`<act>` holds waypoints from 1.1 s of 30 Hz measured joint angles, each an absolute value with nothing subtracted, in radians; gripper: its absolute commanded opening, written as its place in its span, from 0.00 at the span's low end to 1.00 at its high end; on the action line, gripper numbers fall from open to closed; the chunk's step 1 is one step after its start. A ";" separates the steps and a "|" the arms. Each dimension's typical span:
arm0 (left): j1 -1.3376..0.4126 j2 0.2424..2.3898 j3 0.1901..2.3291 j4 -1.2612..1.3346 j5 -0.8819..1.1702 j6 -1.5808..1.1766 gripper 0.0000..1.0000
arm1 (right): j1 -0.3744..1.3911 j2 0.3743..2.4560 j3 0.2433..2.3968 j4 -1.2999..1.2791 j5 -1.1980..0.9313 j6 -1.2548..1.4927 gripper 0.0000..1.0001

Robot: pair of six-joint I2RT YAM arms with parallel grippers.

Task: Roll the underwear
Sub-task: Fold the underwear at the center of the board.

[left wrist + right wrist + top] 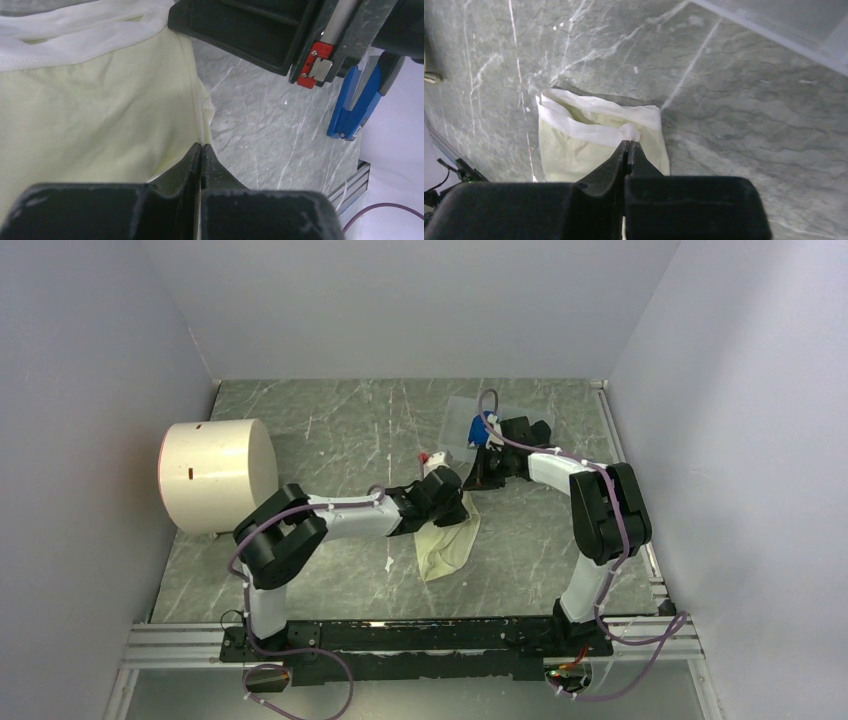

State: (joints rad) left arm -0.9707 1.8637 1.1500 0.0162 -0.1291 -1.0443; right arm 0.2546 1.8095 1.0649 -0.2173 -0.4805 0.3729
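Observation:
The pale cream-yellow underwear (448,545) lies partly lifted on the grey marbled table near the middle. My left gripper (455,502) is shut on its side edge, and in the left wrist view the cloth (100,115) fills the left side with the jaws (201,146) pinched on its hem. My right gripper (475,480) is shut on the white waistband, and in the right wrist view the jaws (629,142) hold the bunched band of the cloth (574,150). The two grippers are close together. The royal blue underwear is out of view.
A large white cylinder (215,475) stands at the left. A hard blue block (478,428) sits on the right wrist and also shows in the left wrist view (355,105). A metal rail (625,460) runs along the right edge. Walls enclose the table.

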 measured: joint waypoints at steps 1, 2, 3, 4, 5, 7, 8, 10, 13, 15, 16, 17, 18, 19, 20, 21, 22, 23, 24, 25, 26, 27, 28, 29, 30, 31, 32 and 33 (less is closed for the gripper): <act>-0.971 1.873 1.161 0.017 -0.128 -1.045 0.05 | 0.249 1.810 1.065 -0.220 -0.479 0.369 0.02; -0.973 1.883 1.174 0.016 -0.127 -1.046 0.05 | 0.244 1.810 1.066 -0.223 -0.475 0.365 0.04; -0.973 1.891 1.183 0.016 -0.125 -1.048 0.05 | 0.237 1.810 1.066 -0.226 -0.472 0.364 0.05; -0.974 1.898 1.192 0.015 -0.123 -1.052 0.05 | 0.233 1.810 1.066 -0.228 -0.470 0.363 0.05; -0.975 1.906 1.200 0.015 -0.121 -1.054 0.05 | 0.228 1.810 1.066 -0.228 -0.469 0.362 0.07; -0.975 1.923 1.214 0.015 -0.119 -1.060 0.07 | 0.220 1.813 1.067 -0.229 -0.470 0.361 0.11; -0.975 1.933 1.221 0.015 -0.117 -1.062 0.10 | 0.217 1.818 1.074 -0.234 -0.472 0.358 0.14; -0.977 1.948 1.228 0.015 -0.108 -1.066 0.23 | 0.215 1.832 1.089 -0.232 -0.472 0.354 0.24; -0.982 1.957 1.229 0.014 -0.093 -1.067 0.37 | 0.212 1.838 1.097 -0.229 -0.475 0.345 0.41; -0.986 1.957 1.228 0.021 -0.082 -1.064 0.49 | 0.211 1.837 1.097 -0.230 -0.481 0.337 0.45; -0.987 1.956 1.227 0.031 -0.075 -1.060 0.57 | 0.211 1.834 1.097 -0.232 -0.482 0.335 0.45; -0.988 1.954 1.222 0.044 -0.069 -1.055 0.61 | 0.211 1.828 1.097 -0.234 -0.482 0.334 0.46; -0.989 1.948 1.213 0.055 -0.064 -1.050 0.63 | 0.211 1.815 1.094 -0.234 -0.482 0.334 0.46; -0.989 1.939 1.204 0.060 -0.059 -1.042 0.64 | 0.211 1.799 1.090 -0.236 -0.481 0.335 0.47; -0.989 1.923 1.191 0.063 -0.054 -1.034 0.65 | 0.211 1.768 1.077 -0.235 -0.480 0.337 0.47; -0.990 1.906 1.182 0.063 -0.050 -1.028 0.65 | 0.211 1.740 1.068 -0.236 -0.479 0.341 0.48; -0.990 1.888 1.175 0.062 -0.047 -1.018 0.65 | 0.211 1.707 1.055 -0.233 -0.474 0.345 0.48; -0.992 1.863 1.166 0.061 -0.046 -1.006 0.65 | 0.211 1.669 1.037 -0.230 -0.468 0.352 0.48; -0.994 1.840 1.160 0.056 -0.046 -0.994 0.65 | 0.211 1.630 1.017 -0.224 -0.459 0.360 0.48; -0.997 1.810 1.151 0.049 -0.049 -0.981 0.65 | 0.211 1.591 0.993 -0.216 -0.450 0.371 0.48; -1.002 1.770 1.134 0.043 -0.051 -0.968 0.65 | 0.211 1.554 0.965 -0.207 -0.445 0.382 0.48; -1.006 1.736 1.114 0.039 -0.055 -0.961 0.65 | 0.210 1.525 0.941 -0.199 -0.443 0.392 0.48; -1.011 1.695 1.086 0.033 -0.062 -0.953 0.65 | 0.210 1.491 0.908 -0.188 -0.442 0.403 0.48; -1.016 1.649 1.049 0.025 -0.072 -0.946 0.66 | 0.210 1.459 0.873 -0.183 -0.445 0.413 0.47; -1.019 1.604 1.008 0.015 -0.083 -0.942 0.67 | 0.211 1.421 0.829 -0.181 -0.449 0.426 0.47; -1.022 1.564 0.971 0.005 -0.090 -0.937 0.67 | 0.213 1.398 0.802 -0.181 -0.453 0.433 0.47; -1.026 1.518 0.922 -0.003 -0.097 -0.932 0.67 | 0.220 1.373 0.770 -0.182 -0.455 0.442 0.47; -1.026 1.479 0.877 -0.012 -0.103 -0.927 0.67 | 0.226 1.348 0.739 -0.185 -0.455 0.453 0.47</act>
State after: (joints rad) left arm -1.0264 1.4792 0.8772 -0.0124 -0.1028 -0.9272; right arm 0.2256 1.3479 0.7391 -0.1852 -0.4545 0.4526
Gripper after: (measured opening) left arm 0.669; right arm 0.475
